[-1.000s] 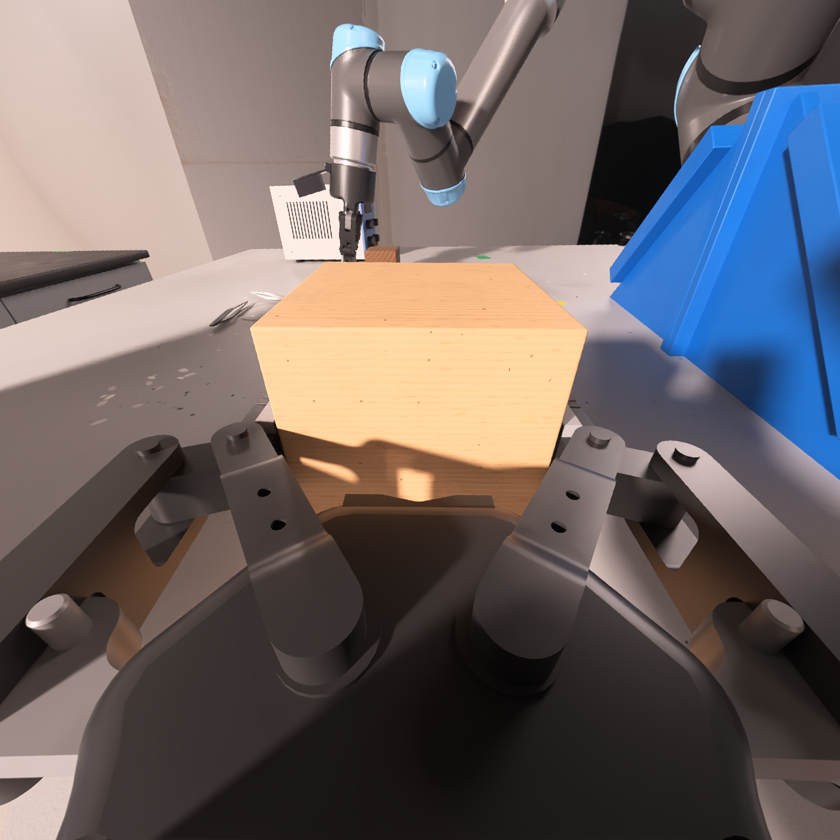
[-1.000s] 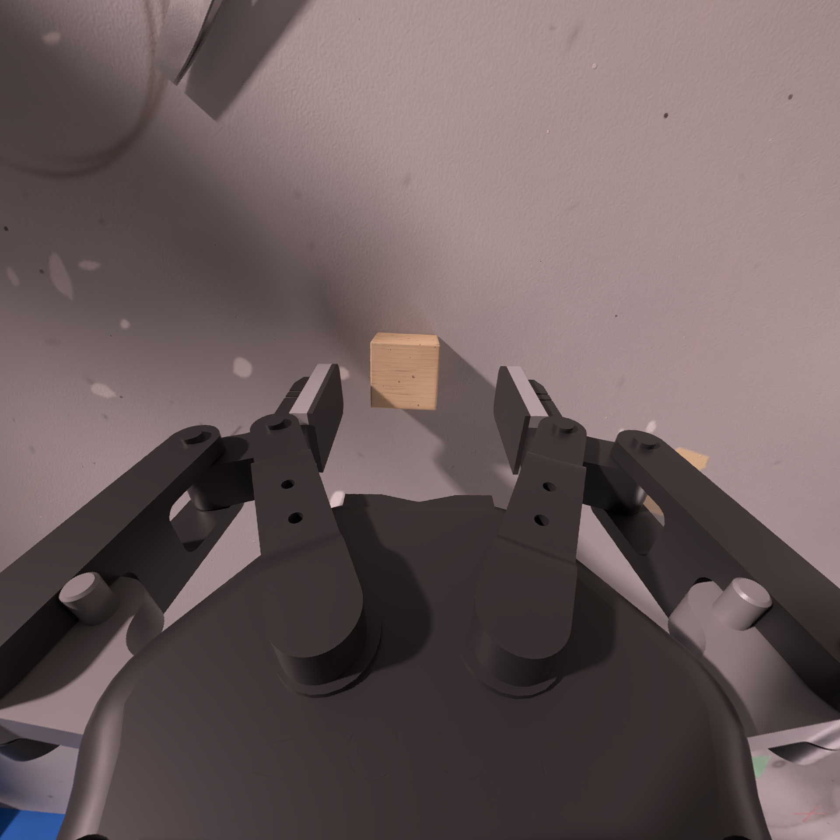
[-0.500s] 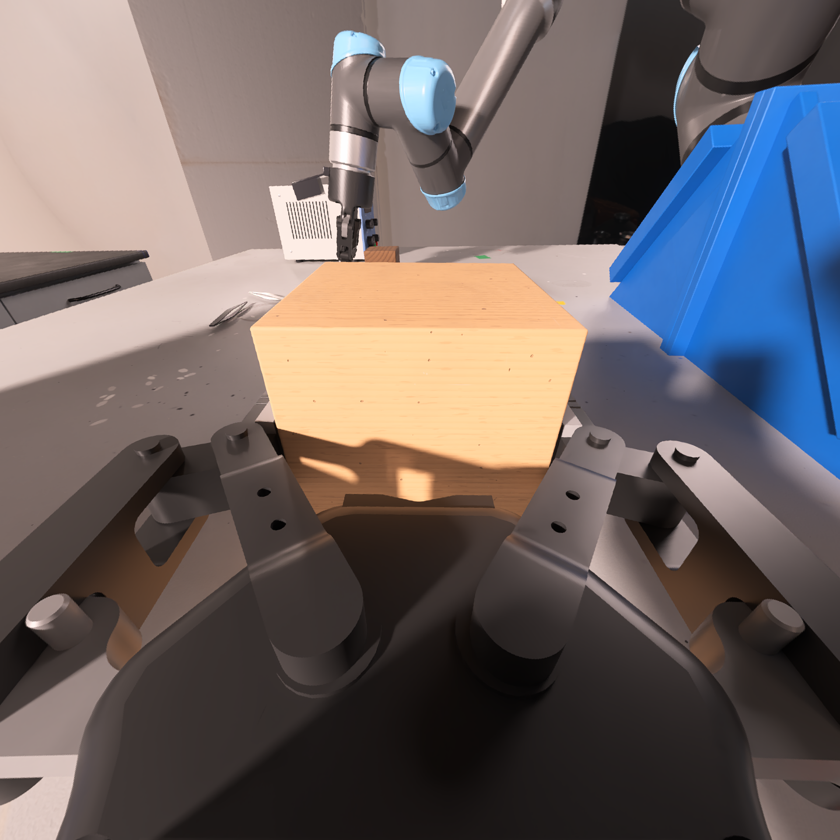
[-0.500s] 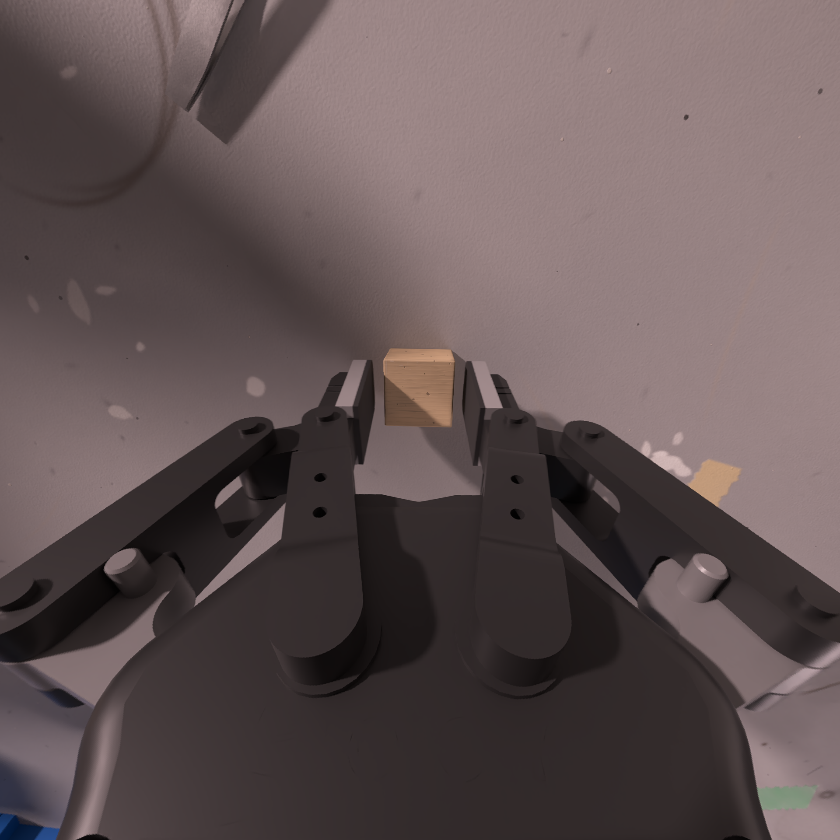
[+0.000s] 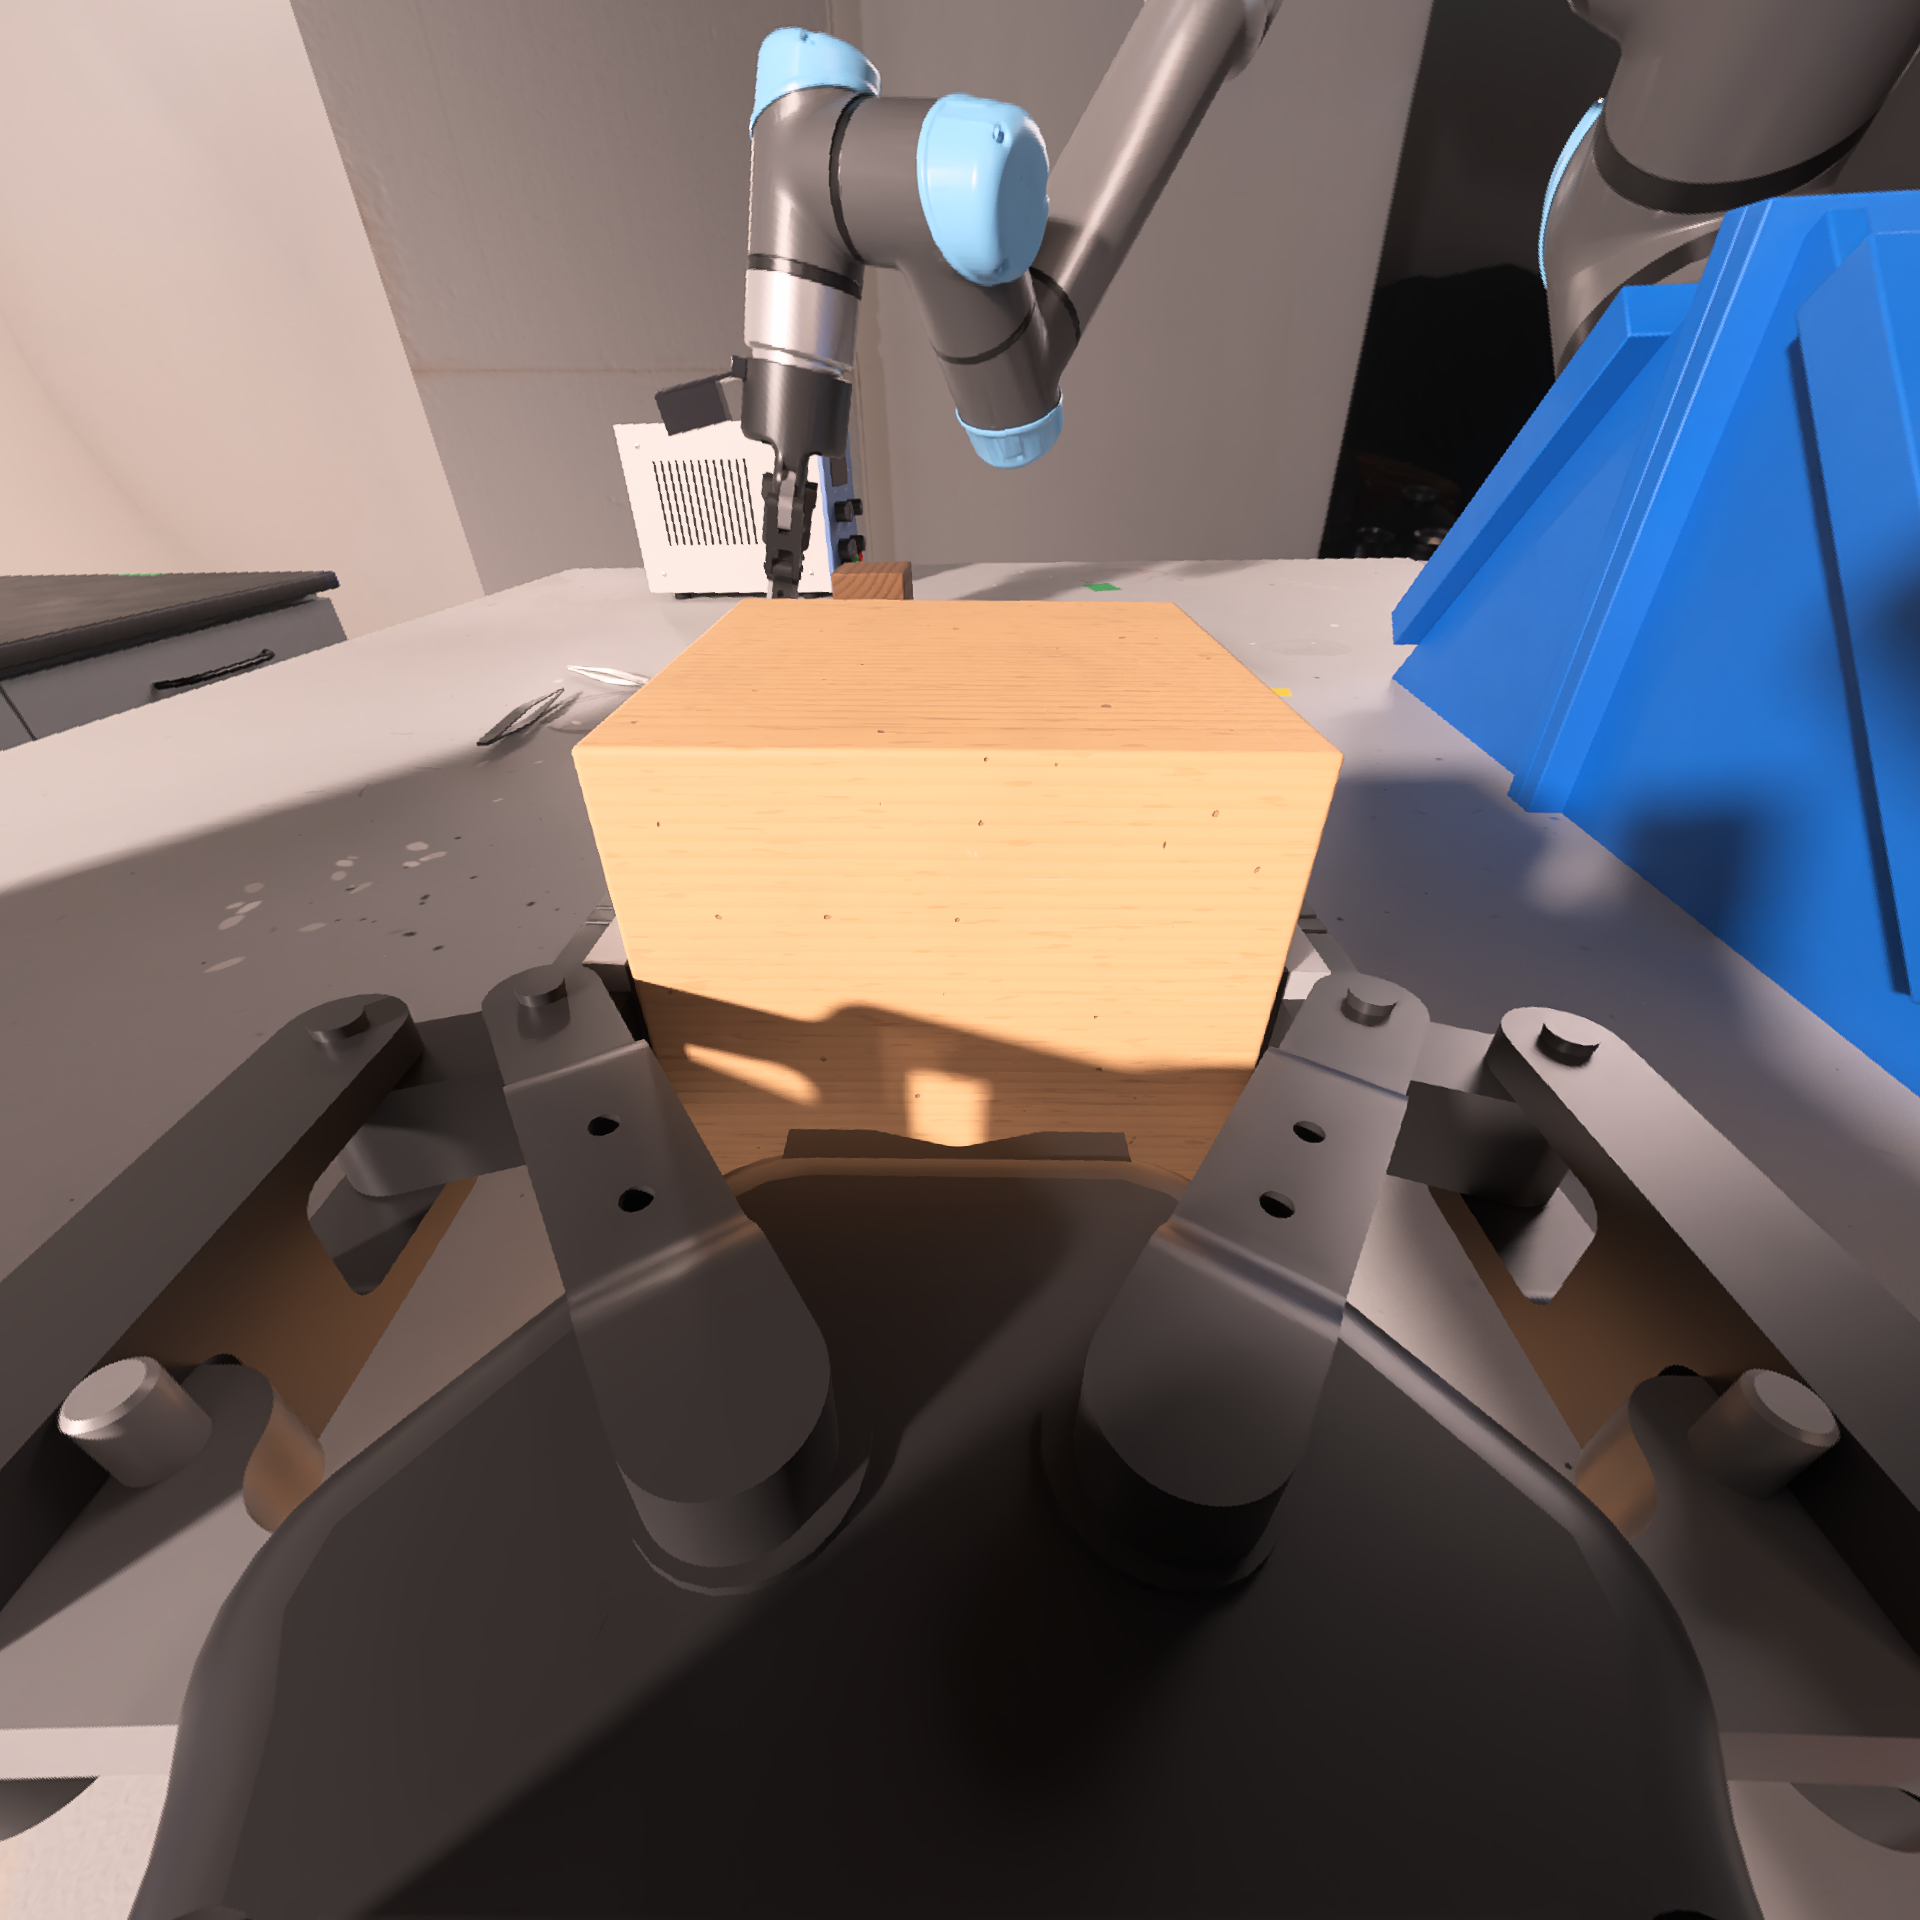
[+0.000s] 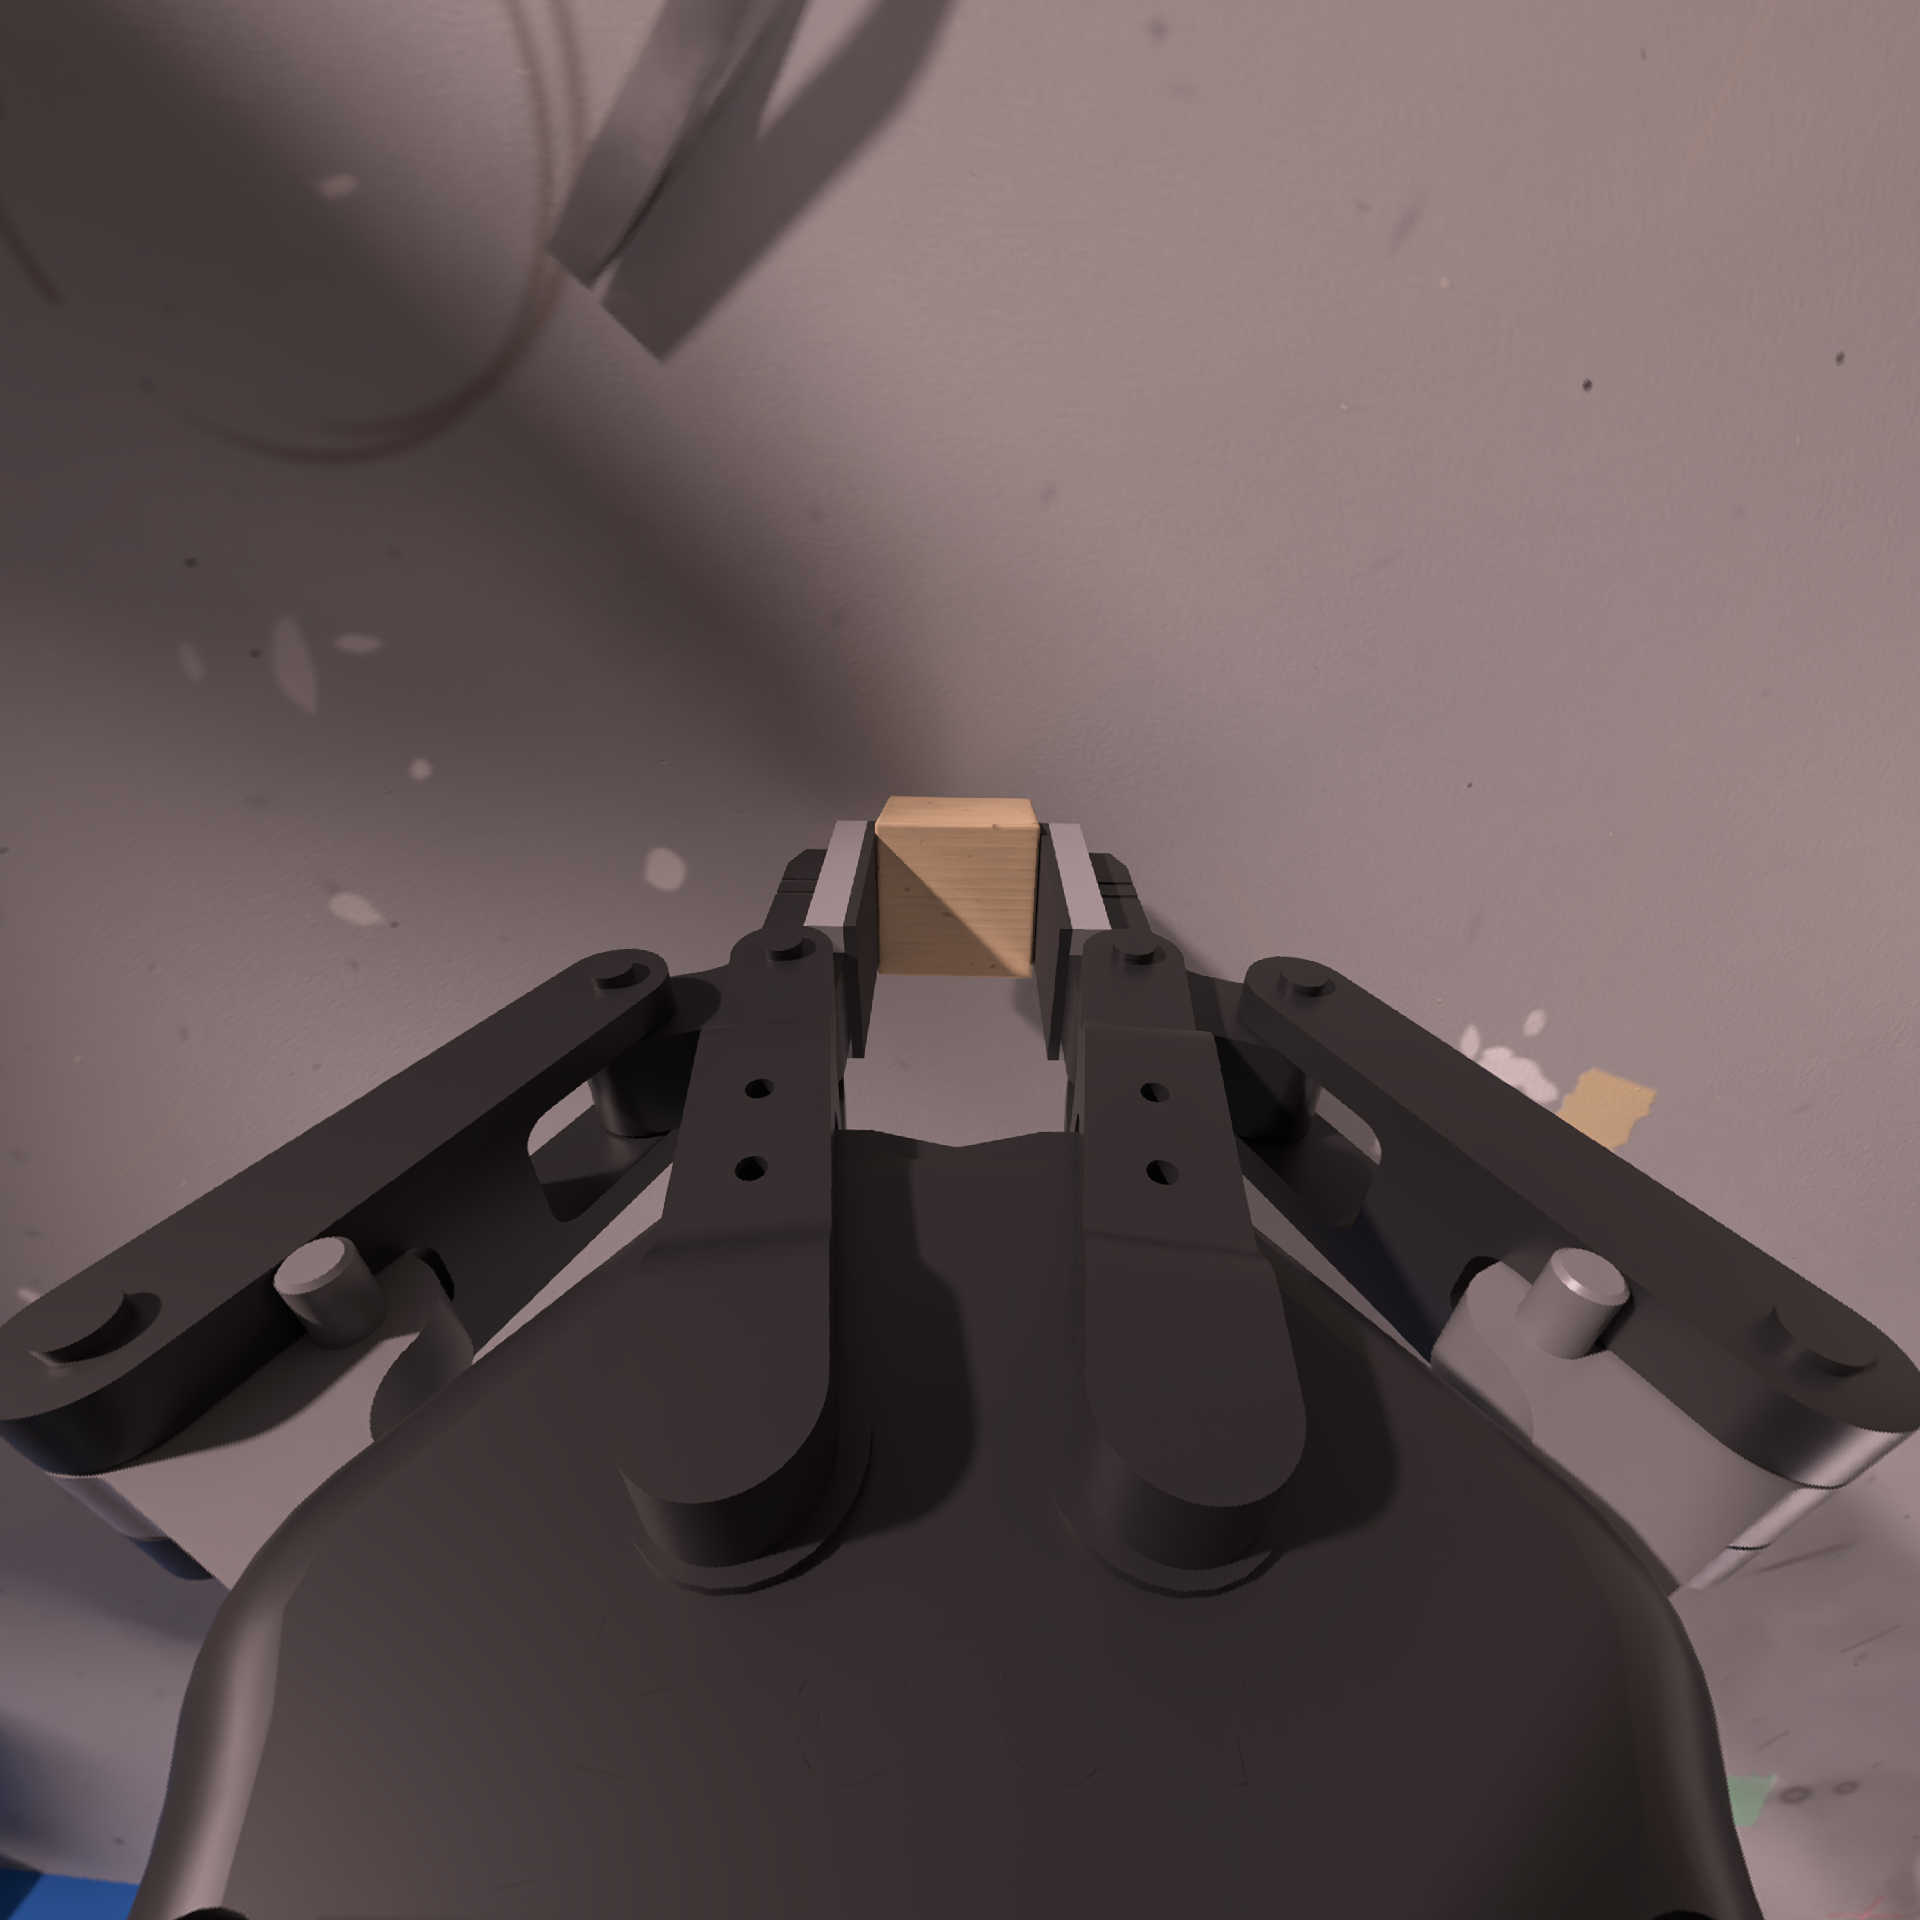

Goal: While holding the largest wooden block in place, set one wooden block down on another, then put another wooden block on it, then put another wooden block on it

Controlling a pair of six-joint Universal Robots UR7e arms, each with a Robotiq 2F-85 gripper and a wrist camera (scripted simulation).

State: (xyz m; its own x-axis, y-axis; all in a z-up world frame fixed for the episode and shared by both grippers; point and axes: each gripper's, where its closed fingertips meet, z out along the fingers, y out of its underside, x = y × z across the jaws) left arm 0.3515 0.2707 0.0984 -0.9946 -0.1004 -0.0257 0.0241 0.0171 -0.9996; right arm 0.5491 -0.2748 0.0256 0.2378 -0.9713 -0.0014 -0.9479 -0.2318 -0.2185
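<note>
The largest wooden block (image 5: 956, 790), a pale cube, stands on the grey table (image 5: 312, 883). My left gripper (image 5: 954, 951) is shut on its lower sides. My right gripper (image 6: 956, 883) is shut on a small pale wooden cube (image 6: 956, 914), pads flat against its two sides, close above the table (image 6: 1351, 520). I cannot tell whether the cube still touches the table. In the left wrist view the right gripper (image 5: 787, 561) points straight down behind the large block, next to a darker wooden block (image 5: 875, 580).
A large blue bin (image 5: 1714, 623) stands to the right of the big block. A white vented box (image 5: 707, 509) sits at the table's far edge. Thin metal tweezers (image 5: 520, 717) lie at the left. A tan tape patch (image 6: 1605, 1107) is on the table.
My right gripper came down around the small cube and its fingers closed from wide open onto the cube's sides. The left gripper and the big block have not moved.
</note>
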